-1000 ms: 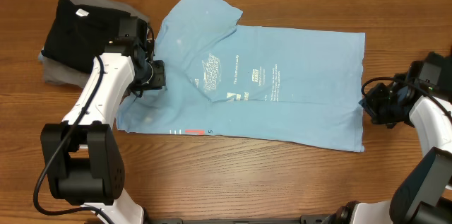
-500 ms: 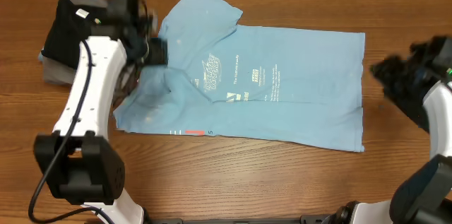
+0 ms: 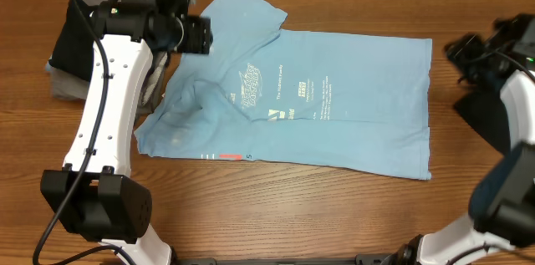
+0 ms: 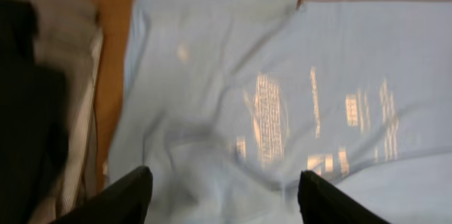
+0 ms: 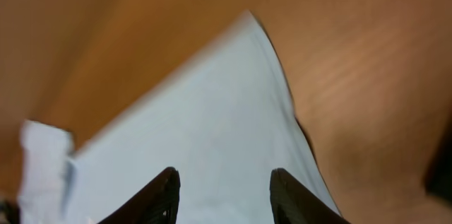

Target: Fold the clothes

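The light blue T-shirt [image 3: 309, 106] lies spread flat on the wooden table, its printed logo [image 3: 251, 81] facing up. My left gripper [image 3: 201, 35] hovers over the shirt's back left part near the sleeve. In the left wrist view it [image 4: 222, 196] is open above wrinkled blue cloth [image 4: 282, 90], with nothing between the fingers [image 4: 127, 196]. My right gripper [image 3: 464, 48] is raised off the shirt's far right corner. The right wrist view shows it [image 5: 224, 196] open above that corner of the shirt [image 5: 212, 132], holding nothing.
A stack of black and grey clothes [image 3: 71, 48] sits at the back left, beside the left arm, and shows as dark and pale cloth [image 4: 42, 111] in the left wrist view. Bare wood [image 3: 292, 206] runs along the table's front.
Both grippers opened and rose off the shirt's edges. The left moved toward the back over the sleeve. The right swung back and away from the right hem.
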You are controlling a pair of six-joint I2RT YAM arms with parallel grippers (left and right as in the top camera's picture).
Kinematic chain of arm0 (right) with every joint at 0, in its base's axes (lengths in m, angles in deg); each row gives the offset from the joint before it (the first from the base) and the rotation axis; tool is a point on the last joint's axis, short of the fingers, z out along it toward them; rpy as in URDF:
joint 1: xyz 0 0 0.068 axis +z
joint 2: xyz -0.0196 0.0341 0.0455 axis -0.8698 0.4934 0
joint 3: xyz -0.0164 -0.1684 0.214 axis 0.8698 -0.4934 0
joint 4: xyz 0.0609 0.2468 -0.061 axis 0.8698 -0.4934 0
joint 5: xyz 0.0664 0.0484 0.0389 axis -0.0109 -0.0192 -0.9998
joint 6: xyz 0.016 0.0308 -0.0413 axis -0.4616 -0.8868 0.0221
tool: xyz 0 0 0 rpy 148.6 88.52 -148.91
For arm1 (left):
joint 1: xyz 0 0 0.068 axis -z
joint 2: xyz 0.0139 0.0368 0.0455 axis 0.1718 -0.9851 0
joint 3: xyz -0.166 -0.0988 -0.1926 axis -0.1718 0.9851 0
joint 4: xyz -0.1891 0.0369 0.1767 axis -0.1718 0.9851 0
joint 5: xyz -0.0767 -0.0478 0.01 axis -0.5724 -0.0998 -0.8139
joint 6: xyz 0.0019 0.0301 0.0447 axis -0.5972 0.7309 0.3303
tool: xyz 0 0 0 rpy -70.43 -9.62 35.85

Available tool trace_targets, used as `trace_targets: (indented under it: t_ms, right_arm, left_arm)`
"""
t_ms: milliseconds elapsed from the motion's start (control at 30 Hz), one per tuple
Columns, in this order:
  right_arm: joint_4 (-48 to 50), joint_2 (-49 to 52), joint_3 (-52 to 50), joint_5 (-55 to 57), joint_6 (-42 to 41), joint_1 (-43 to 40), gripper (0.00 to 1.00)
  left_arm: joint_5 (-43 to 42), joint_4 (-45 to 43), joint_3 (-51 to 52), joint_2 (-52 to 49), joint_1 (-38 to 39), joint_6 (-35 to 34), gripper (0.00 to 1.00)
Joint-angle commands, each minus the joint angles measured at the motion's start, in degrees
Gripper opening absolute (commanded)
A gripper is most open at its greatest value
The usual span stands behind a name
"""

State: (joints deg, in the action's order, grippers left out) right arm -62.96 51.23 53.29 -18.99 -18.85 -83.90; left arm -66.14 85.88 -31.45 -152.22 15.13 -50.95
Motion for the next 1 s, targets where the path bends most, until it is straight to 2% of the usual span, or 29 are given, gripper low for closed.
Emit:
trace_targets:
  t_ms: [0,133,233,300,433,567,800,867,967]
  right_arm:
    - [-5.35,0.50,0.39,-0.92,0.13,0.07,0.45]
    - [-19.54,-0.66,0.70,-1.07,0.02,-1.70,0.47]
    - [-30.69,-0.61,-0.26,1.55,-0.44,-2.34,0.62]
    - [-33.81,-0.61,-2.71,3.91,-0.61,-2.34,0.64]
    - [-32.70,-0.61,-8.59,7.39,-2.12,-3.74,0.64]
    - [-32.44,-0.61,-12.28,6.91,-2.10,-6.67,0.64]
    - [-27.91,-0.61,-21.51,4.57,-1.73,-9.51,0.63]
    - [-23.98,-0.61,-24.17,-1.14,1.29,-9.51,0.58]
    - [-21.42,-0.61,-25.64,-7.15,3.93,-9.51,0.33]
  left_arm:
    - [5.07,7.06,-0.57,-0.28,-0.09,-0.79,0.64]
    - [12.72,16.74,-0.52,-0.28,-0.92,-5.44,0.58]
    - [13.79,21.09,-0.37,-0.28,-2.51,-7.85,0.52]
    - [13.77,22.45,0.17,-0.28,-3.96,-8.44,0.53]
    - [11.65,23.45,2.47,-0.28,-7.21,-9.18,0.54]
    - [9.05,22.45,6.97,-0.28,-9.38,-7.85,0.59]
    - [6.45,15.21,18.32,-0.28,-9.62,-7.69,0.63]
    - [6.47,12.37,21.42,-0.28,-9.64,-7.82,0.64]
    - [6.27,8.63,25.14,-0.28,-9.73,-8.37,0.65]
